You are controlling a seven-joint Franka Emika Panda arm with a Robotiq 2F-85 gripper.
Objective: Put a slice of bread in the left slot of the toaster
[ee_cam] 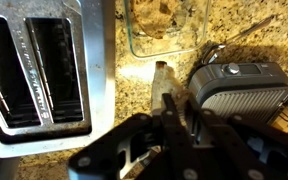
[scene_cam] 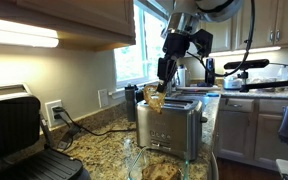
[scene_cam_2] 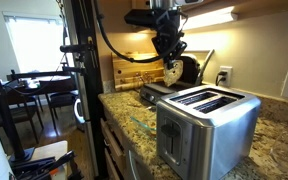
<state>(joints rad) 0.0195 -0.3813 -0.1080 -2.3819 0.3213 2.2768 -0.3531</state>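
Observation:
My gripper (scene_cam: pixel 166 72) is shut on the slice of bread (scene_cam: pixel 154 98), a tan slice hanging upright below the fingers. It also shows in an exterior view (scene_cam_2: pixel 171 73). In the wrist view the slice (ee_cam: pixel 162 78) is seen edge-on in the gripper (ee_cam: pixel 170 112). The steel two-slot toaster (scene_cam: pixel 170 127) (scene_cam_2: pixel 206 125) stands on the granite counter. In the wrist view the toaster (ee_cam: pixel 36 70) is at the left with both slots open and empty. The slice hangs beside the toaster, over the counter, not over a slot.
A clear glass dish (ee_cam: pixel 167 28) (scene_cam: pixel 156 168) with more bread in it stands beside the toaster. The black grill press (scene_cam: pixel 19 135) (ee_cam: pixel 239 88) is on the slice's other side. Cabinets and a window lie behind.

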